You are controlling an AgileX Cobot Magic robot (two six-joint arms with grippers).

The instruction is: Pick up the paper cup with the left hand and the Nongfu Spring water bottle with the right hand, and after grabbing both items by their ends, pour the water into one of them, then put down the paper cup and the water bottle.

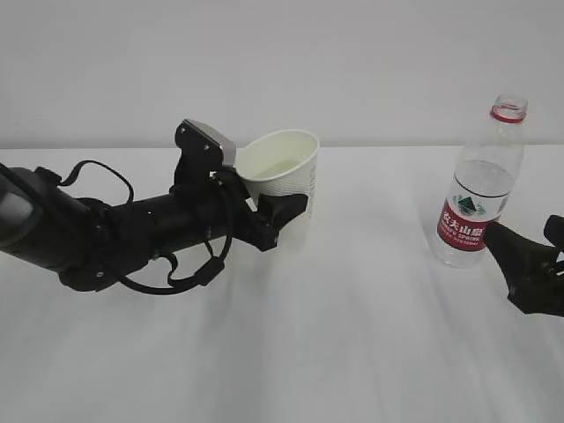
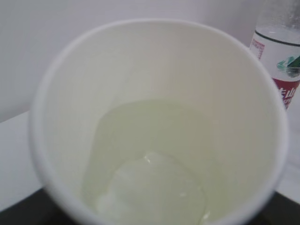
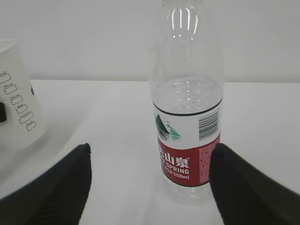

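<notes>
Jaws on your left hand point(image 1: 264, 207) clasp the paper cup point(image 1: 284, 181) near its base, tilting it toward ten o'clock, so the water point(image 2: 154, 168) pools low inside. Your right hand point(image 1: 529, 264) has its jaws wide and empty, the fingers point(image 3: 243, 187) flanking the Nongfu Spring water bottle point(image 1: 480, 189), which stands upright on the desk point(image 1: 352, 352) at three o'clock. Judging by this, pouring is done; the cup looks next to go down.

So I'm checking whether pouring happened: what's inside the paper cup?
A shallow pool of clear water lies in the paper cup, with the bottom showing through. Nothing else is visible inside.
</notes>
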